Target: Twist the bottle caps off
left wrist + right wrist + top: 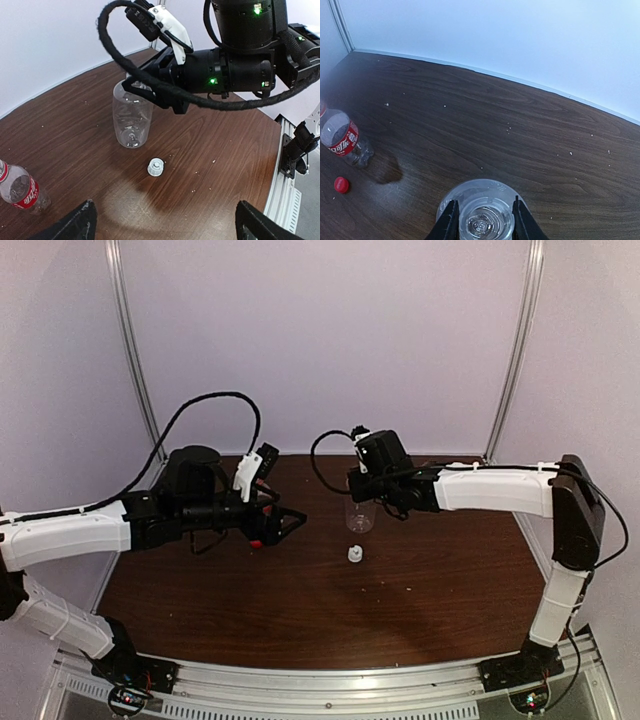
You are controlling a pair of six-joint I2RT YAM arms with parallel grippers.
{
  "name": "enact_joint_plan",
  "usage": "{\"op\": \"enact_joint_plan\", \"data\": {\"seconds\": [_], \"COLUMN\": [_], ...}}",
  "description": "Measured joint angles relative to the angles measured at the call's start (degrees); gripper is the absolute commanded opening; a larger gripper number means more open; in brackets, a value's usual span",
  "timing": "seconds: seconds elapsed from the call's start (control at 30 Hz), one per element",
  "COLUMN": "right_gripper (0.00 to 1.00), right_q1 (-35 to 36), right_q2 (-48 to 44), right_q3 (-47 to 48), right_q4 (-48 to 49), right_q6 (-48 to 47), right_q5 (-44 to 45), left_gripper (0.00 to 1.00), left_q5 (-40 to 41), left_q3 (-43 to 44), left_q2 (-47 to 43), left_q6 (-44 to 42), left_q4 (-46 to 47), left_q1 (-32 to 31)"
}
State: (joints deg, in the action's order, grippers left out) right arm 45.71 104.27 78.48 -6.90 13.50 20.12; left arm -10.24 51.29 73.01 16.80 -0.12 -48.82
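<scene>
From the top camera, the wide clear bottle [360, 520] stands upright and uncapped near the middle of the worktop [430, 590] and looks empty. The right claw [362, 492] comes in from the right and is clamped on its upper part. The white cap [354, 554] sits on the worktop just in front of that bottle, apart from it. The left claw [290, 524] hangs over the wood to the left of the bottle with its 2 fingers spread wide, gripping nothing. In the left wrist view, the same bottle shows see-through walls and no contents. The right claw's black fingers are closed around its neck, and the white cap rests on the wood near its base. At the left edge is the small bottle [22, 190] with a red label, well apart from the wide one; whether it stands or lies I cannot tell. The left claw's 2 fingers [75, 225] show at the bottom corners, far apart and touching nothing. In the right wrist view, the right claw's fingers [449, 222] press on both sides of the wide bottle's open mouth. The small bottle is at the far left, and the red cap [341, 185] lies on the worktop near it, off the bottle.
</scene>
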Motion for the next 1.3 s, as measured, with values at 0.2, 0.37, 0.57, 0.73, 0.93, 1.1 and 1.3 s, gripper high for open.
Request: {"op": "enact_joint_plan", "data": {"seconds": [0.2,0.37,0.57,0.73,0.93,1.1,1.3], "right_gripper": [0.04,0.09,0.20,0.35,0.47,0.56,0.69], "right_q1": [-0.55,-0.92,-1.09,-1.11,-1.11,-1.11,-1.14], "right_q2": [0.02,0.02,0.11,0.11,0.11,0.11,0.04], "right_q3": [-2.91,-4.31,-5.92,-6.82,-6.93,-7.17,-7.17], "right_q4": [3.82,5.14,7.13,8.90,9.03,8.83,8.74], "right_q6": [0.37,0.81,1.92,2.19,2.64,2.80,2.91], "right_q5": [0.52,0.50,0.42,0.39,0.26,0.24,0.00], "left_gripper": [0.98,0.98,0.98,0.98,0.98,0.98,0.98], "left_q5": [0.02,0.02,0.02,0.02,0.02,0.02,0.02], "left_q3": [0.00,0.00,0.00,0.00,0.00,0.00,0.00], "left_q2": [0.00,0.00,0.00,0.00,0.00,0.00,0.00], "left_q6": [0.00,0.00,0.00,0.00,0.00,0.00,0.00], "left_q4": [0.00,0.00,0.00,0.00,0.00,0.00,0.00], "left_q1": [0.00,0.00,0.00,0.00,0.00,0.00,0.00]}}
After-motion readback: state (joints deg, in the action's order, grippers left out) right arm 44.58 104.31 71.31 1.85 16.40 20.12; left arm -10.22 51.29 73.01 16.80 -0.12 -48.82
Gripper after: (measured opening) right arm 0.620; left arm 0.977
